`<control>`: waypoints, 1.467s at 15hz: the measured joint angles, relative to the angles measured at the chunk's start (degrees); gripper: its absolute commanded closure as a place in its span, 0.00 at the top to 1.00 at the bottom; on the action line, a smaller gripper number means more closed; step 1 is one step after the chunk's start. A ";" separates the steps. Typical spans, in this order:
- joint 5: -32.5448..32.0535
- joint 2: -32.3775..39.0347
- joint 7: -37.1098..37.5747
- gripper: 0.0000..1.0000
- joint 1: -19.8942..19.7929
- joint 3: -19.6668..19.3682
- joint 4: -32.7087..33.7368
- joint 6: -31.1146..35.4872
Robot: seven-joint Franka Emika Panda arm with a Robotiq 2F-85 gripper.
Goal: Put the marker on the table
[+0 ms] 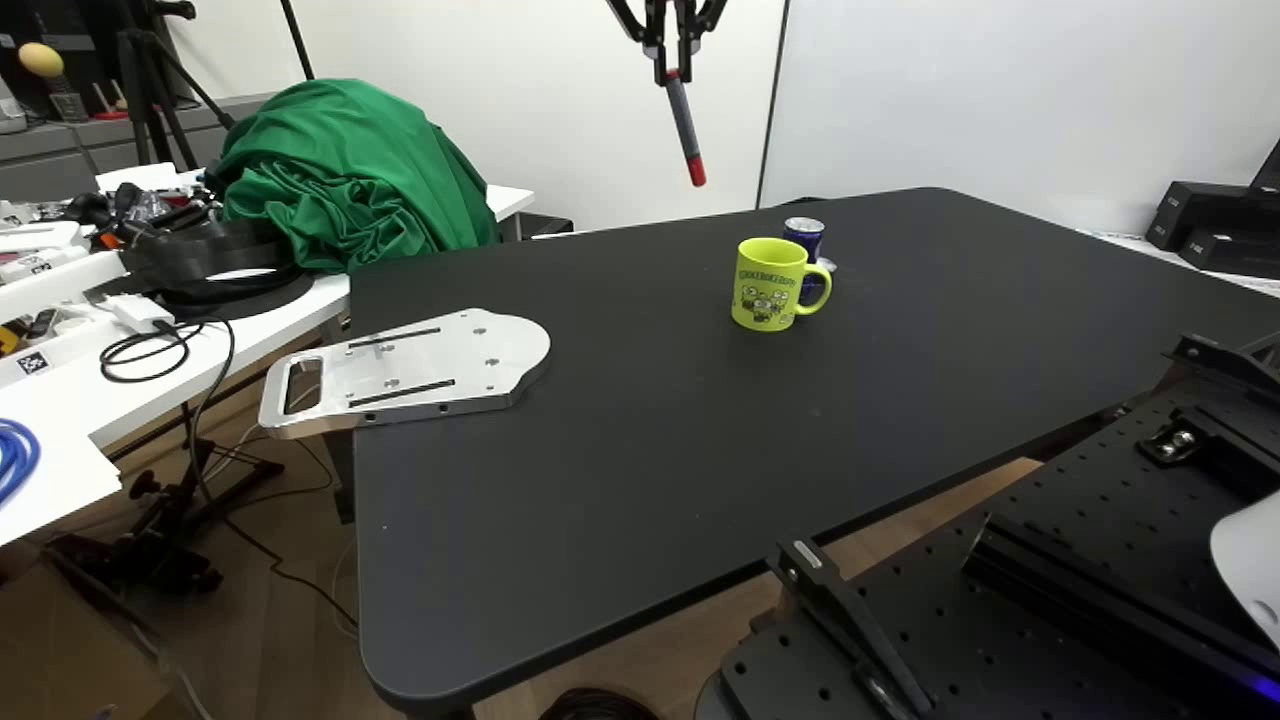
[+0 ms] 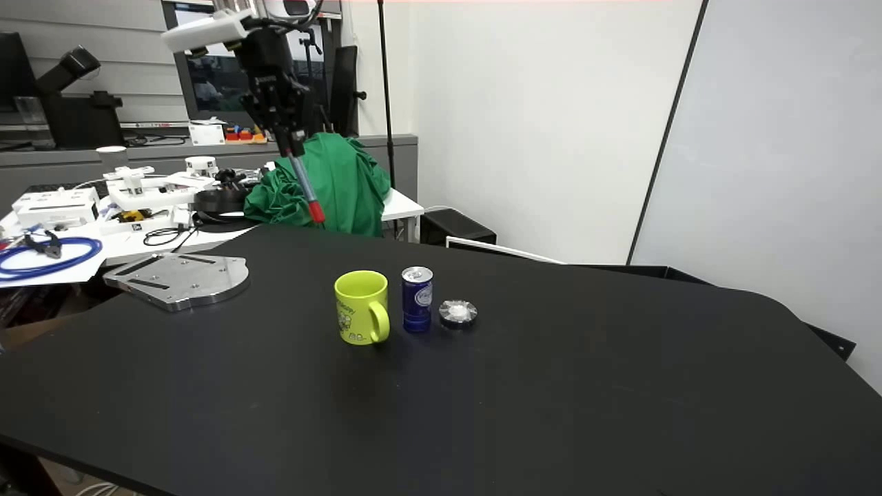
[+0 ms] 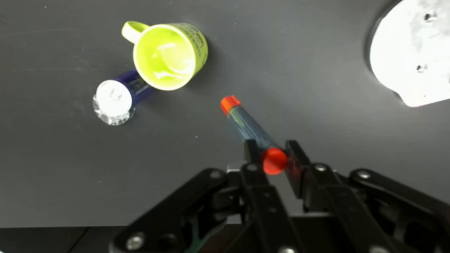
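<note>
The marker is a thin pen with a grey-blue body and red ends. It shows in both exterior views (image 1: 682,118) (image 2: 303,180) and in the wrist view (image 3: 250,125). My gripper (image 1: 672,78) is shut on the marker near its upper red end; the fingers also show in the wrist view (image 3: 271,144) and in an exterior view (image 2: 289,146). The marker hangs tilted, its lower red end free in the air, well above the table. The table is the black tabletop (image 1: 600,480) (image 2: 551,413) with rounded corners.
A yellow-green mug (image 1: 763,285) (image 2: 355,313) stands on the table beside a blue can (image 2: 417,303). A small silver-topped disc (image 2: 458,313) lies by the can. A metal plate (image 1: 430,365) overhangs the table edge. A white table (image 1: 290,325) carries clutter and green cloth (image 1: 350,170).
</note>
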 measured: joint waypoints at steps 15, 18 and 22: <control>23.56 19.84 -17.01 0.06 -1.45 5.82 -0.56 -12.18; 23.64 24.25 -17.88 0.06 -2.18 5.68 0.93 -12.82; 23.64 26.74 -18.89 0.62 -2.42 5.66 2.61 -13.00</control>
